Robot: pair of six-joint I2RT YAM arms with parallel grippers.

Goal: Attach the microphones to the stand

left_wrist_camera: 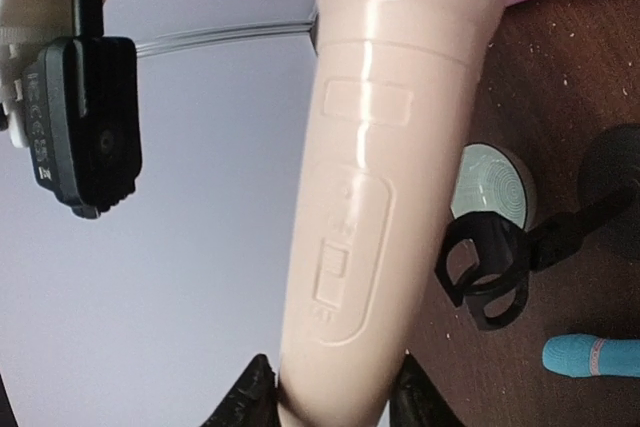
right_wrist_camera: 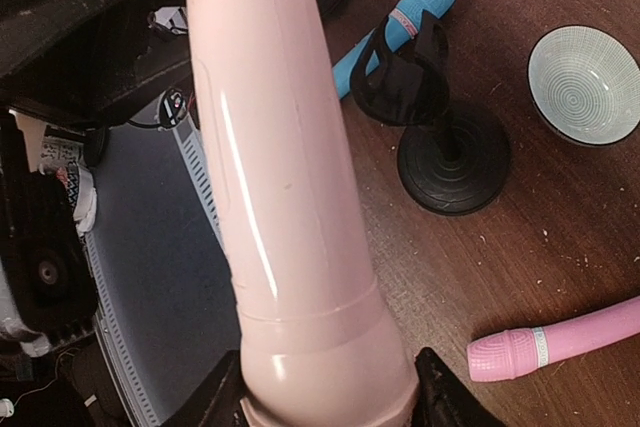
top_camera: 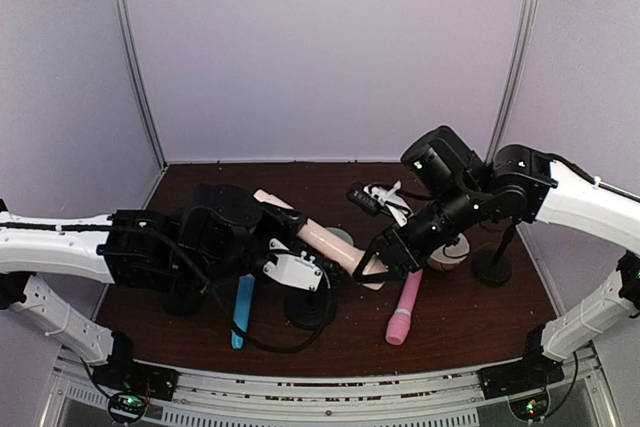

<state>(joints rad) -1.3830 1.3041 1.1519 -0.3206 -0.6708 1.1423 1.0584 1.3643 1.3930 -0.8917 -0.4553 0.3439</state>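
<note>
The cream microphone (top_camera: 320, 239) hangs above the table, held at both ends. My left gripper (top_camera: 280, 230) is shut on its slim handle end (left_wrist_camera: 390, 167). My right gripper (top_camera: 372, 267) is shut on its thicker head end (right_wrist_camera: 280, 197). The sky-blue microphone (top_camera: 243, 309) lies on the table near the front left, and shows in the right wrist view (right_wrist_camera: 400, 22). The pink microphone (top_camera: 404, 309) lies front right of centre, also in the right wrist view (right_wrist_camera: 560, 342). A black stand (top_camera: 310, 307) with an empty clip (right_wrist_camera: 405, 82) stands below the cream microphone.
A second black stand (top_camera: 492, 265) stands at the right and another base (top_camera: 185, 297) sits under the left arm. A pale patterned bowl (right_wrist_camera: 583, 84) and a second bowl (top_camera: 450, 252) rest on the brown table. White and black clutter (top_camera: 385, 197) lies off the table's front side.
</note>
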